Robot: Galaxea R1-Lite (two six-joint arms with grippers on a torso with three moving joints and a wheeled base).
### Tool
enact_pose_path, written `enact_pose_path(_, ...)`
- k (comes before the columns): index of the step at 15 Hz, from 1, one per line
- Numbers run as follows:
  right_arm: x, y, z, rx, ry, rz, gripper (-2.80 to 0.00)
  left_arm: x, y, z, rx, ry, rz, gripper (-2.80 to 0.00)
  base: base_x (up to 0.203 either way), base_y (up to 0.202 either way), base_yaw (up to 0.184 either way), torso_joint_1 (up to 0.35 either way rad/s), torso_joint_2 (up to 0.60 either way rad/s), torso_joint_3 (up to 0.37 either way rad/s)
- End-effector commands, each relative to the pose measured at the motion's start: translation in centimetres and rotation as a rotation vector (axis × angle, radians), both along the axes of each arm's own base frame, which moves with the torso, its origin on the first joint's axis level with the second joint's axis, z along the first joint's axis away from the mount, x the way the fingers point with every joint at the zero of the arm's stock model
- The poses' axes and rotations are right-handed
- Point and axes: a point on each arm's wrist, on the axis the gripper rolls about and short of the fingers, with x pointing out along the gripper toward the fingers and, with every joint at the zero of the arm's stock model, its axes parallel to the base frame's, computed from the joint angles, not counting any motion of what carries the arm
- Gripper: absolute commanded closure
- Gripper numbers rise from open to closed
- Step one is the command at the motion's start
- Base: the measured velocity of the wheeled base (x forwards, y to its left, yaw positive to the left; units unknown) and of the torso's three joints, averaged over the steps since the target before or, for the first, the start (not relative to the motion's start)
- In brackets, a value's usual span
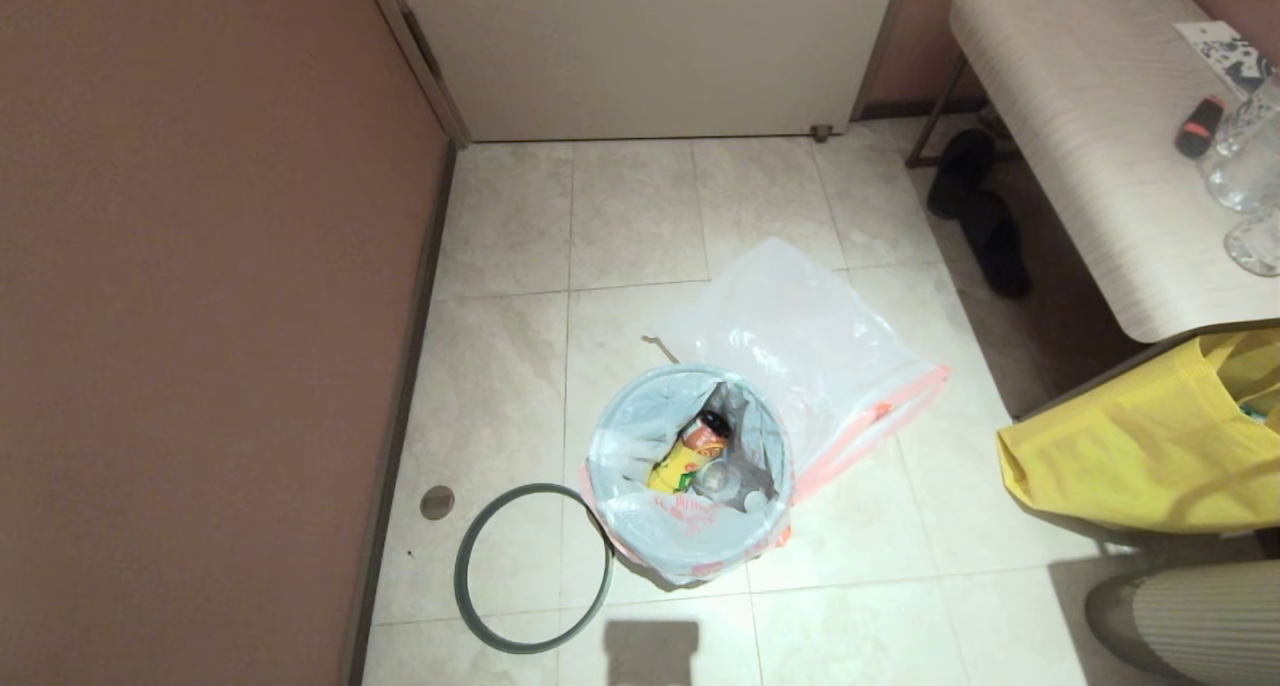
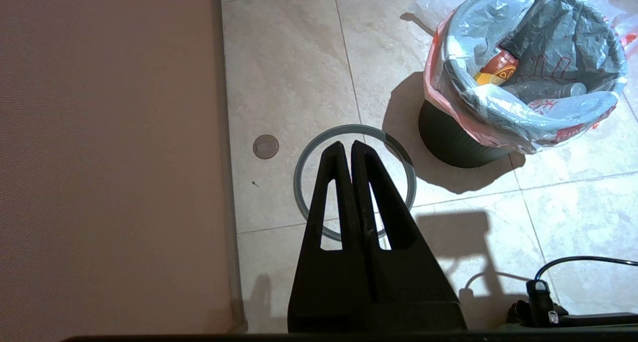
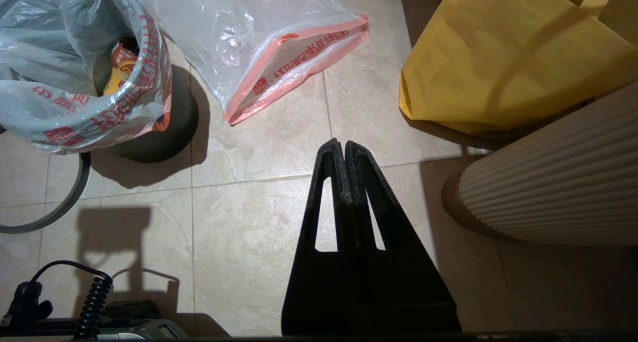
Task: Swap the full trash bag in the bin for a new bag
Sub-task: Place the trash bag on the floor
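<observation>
Grey hoop (image 1: 533, 568) beside bin (image 2: 456, 142); full bag (image 1: 650, 526) inside.

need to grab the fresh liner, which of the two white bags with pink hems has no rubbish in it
The new bag, lying flat on the floor tiles behind the bin. The full trash bag sits inside the bin, a yellow-labelled bottle showing in it.

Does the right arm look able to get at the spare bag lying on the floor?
Probably yes. The new bag lies flat on open tile ahead of the shut right gripper, nothing between them. The bin and yellow tote sit off to either side. The gripper must open first.
</observation>
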Motion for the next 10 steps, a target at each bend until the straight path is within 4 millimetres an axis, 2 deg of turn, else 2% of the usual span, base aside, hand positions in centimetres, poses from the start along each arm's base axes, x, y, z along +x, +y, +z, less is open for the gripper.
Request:
enact_pose_path(1,0.01,0.00,0.00,0.000,0.001,0.000,0.00,0.02,0.00,0.01,0.001,0.002,0.000,0.00,0.000,0.000,0.000,0.000,0.00,0.000)
enact_pose_path(10,-0.01,0.04,0.03,-0.033,0.002,0.020,0.00,0.02,0.00,0.01,-0.001,0.002,0.000,0.00,0.000,0.000,0.000,0.000,0.00,0.000)
